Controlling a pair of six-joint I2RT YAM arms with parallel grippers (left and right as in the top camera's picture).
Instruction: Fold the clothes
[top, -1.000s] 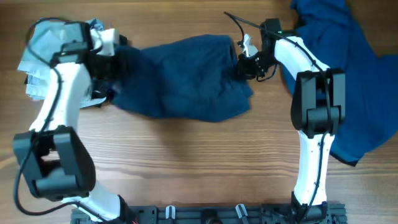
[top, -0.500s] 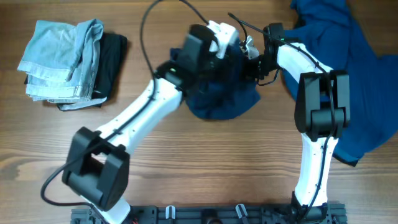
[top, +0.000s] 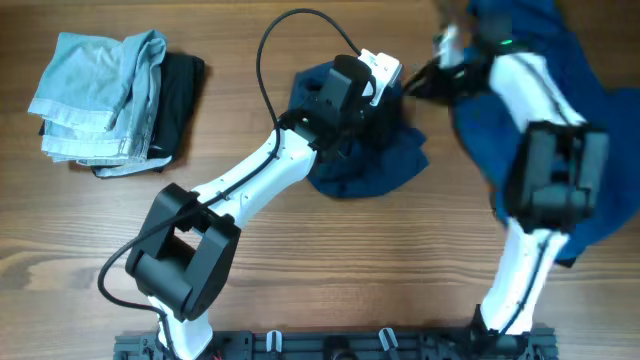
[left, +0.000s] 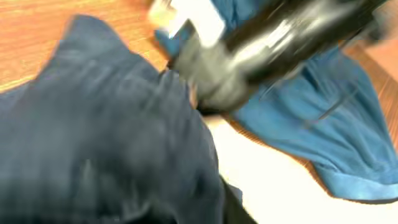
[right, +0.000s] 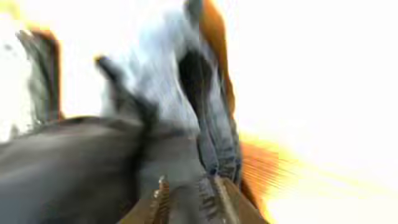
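Change: within the last second the navy garment (top: 375, 165) has gone from lying spread wide across the worktop (top: 330, 260) to a doubled bundle at top centre, its left edge carried over onto its right side.
Left hand (top: 372, 88): reached right across and now sits over the bundle's upper right part. Cloth fills its wrist view and the fingers do not show, but it is opening to let go.
Right hand (top: 425, 82): has left the garment's right edge and is swinging up and away, smeared by motion in the overhead and wrist views. Its fingers are slightly apart and opening.
Other clothes: second blue garment (top: 590, 90) lies unfolded at the right under the right arm. The pale denim piece (top: 95, 90) and black piece (top: 182, 95) sit stacked at the far left, unmoved.
Meaning: the first half-fold looks made, but the bundle is rumpled, with uneven edges. It probably needs smoothing or another fold, and the second garment is untouched.
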